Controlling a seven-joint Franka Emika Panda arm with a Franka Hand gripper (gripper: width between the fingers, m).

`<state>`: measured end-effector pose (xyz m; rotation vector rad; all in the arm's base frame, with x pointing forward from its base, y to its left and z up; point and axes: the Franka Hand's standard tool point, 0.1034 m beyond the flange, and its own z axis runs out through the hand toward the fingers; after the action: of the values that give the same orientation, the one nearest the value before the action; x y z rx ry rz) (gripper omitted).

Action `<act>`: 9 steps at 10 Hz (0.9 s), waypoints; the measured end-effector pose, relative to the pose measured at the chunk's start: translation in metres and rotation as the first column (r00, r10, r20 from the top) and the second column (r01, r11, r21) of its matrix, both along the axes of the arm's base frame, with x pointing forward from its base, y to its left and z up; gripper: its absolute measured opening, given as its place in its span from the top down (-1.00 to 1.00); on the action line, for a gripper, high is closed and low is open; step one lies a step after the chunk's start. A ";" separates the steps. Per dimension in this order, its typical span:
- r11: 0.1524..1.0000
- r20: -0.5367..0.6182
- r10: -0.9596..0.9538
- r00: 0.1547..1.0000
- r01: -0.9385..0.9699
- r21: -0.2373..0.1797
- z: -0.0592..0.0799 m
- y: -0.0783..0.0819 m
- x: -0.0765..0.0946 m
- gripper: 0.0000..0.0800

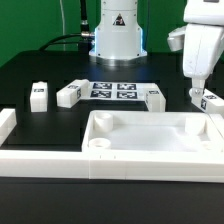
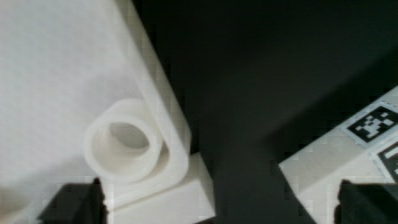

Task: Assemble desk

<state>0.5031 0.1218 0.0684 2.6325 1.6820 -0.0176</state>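
Note:
The white tray-like tabletop lies at the front of the black table, rim up, with round corner sockets. Three small tagged legs lie behind it: one at the exterior view's left, one beside it, one right of the middle. Another leg lies at the tabletop's far right corner. My gripper hangs low over that corner, open and empty. In the wrist view the corner socket and the tagged leg lie ahead of my gripper, whose dark fingers stand wide apart.
The marker board lies flat behind the tabletop, in front of the robot base. A long white border rail runs along the front, with a side piece running back at the exterior view's left.

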 end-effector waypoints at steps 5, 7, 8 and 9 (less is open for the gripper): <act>0.945 -0.008 -0.327 0.945 0.327 0.000 -0.003 0.004 -0.005 -0.62; 0.844 -0.024 -0.535 0.844 0.536 0.004 -0.009 0.016 -0.009 -0.62; 0.819 -0.024 -0.573 0.819 0.573 0.006 -0.009 0.021 -0.010 -0.62; 0.780 -0.031 -0.625 0.780 0.626 0.009 -0.009 0.021 -0.010 -0.62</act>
<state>0.4934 0.1426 0.0593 3.0744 0.7225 -0.0446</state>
